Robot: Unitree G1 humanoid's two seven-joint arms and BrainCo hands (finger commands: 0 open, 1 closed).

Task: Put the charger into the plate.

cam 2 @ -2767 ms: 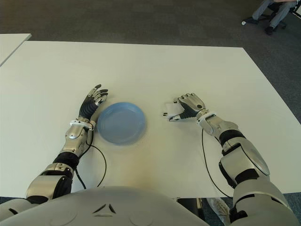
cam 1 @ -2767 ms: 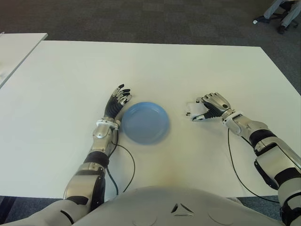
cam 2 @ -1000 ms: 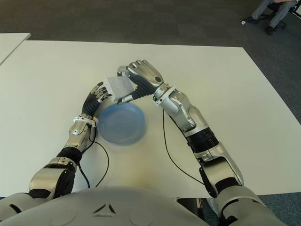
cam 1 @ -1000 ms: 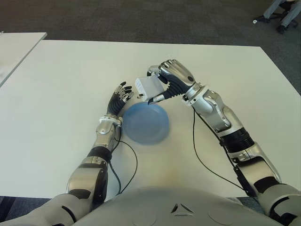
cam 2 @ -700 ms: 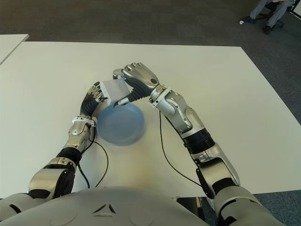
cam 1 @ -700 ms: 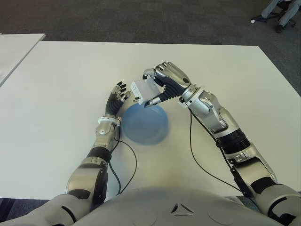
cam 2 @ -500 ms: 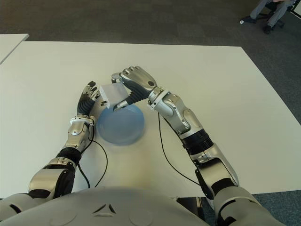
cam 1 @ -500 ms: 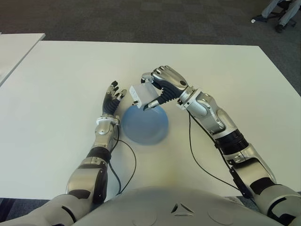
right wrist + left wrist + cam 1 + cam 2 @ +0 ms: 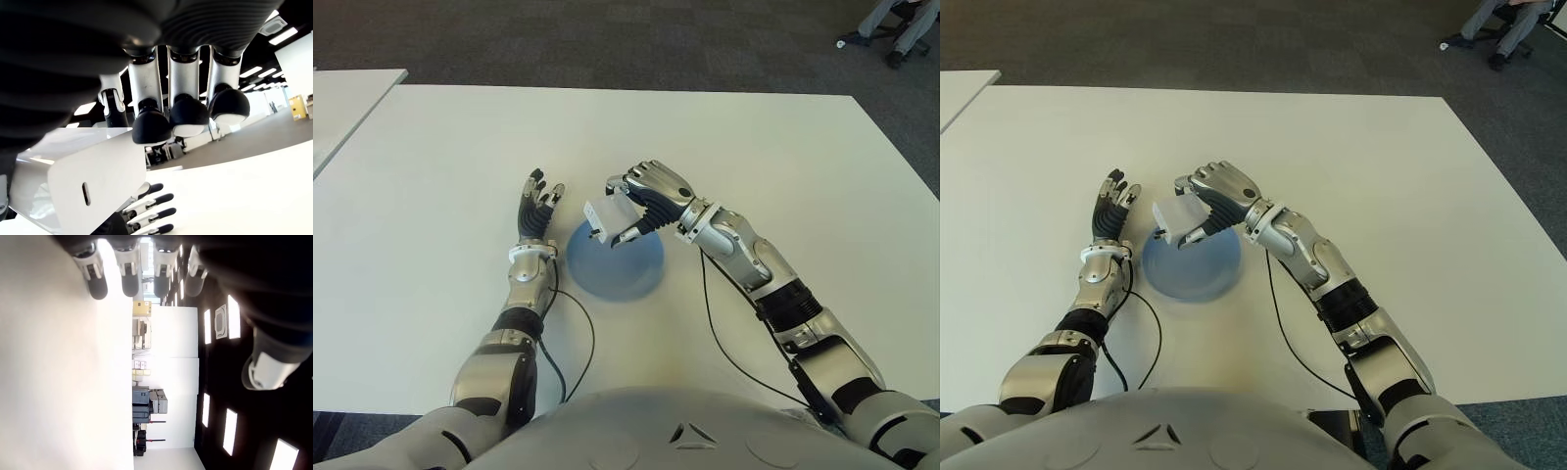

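The white boxy charger [image 9: 606,218] is held in my right hand [image 9: 638,204], whose fingers curl over its top just above the far left part of the blue plate [image 9: 628,275]. In the right wrist view the charger [image 9: 83,186] is at the lower left, beside the fingertips [image 9: 188,115]. My left hand [image 9: 535,210] stands to the left of the plate with its fingers stretched out and holds nothing.
The white table [image 9: 754,147] stretches wide around the plate. A second white table's corner [image 9: 352,93] shows at the far left. A seated person's legs [image 9: 896,20] are at the far right beyond the table, on the dark carpet.
My right hand carried the charger from the table's right side over to the plate and has lowered it toward the plate's far left part. The left hand shifted slightly left, away from the plate.
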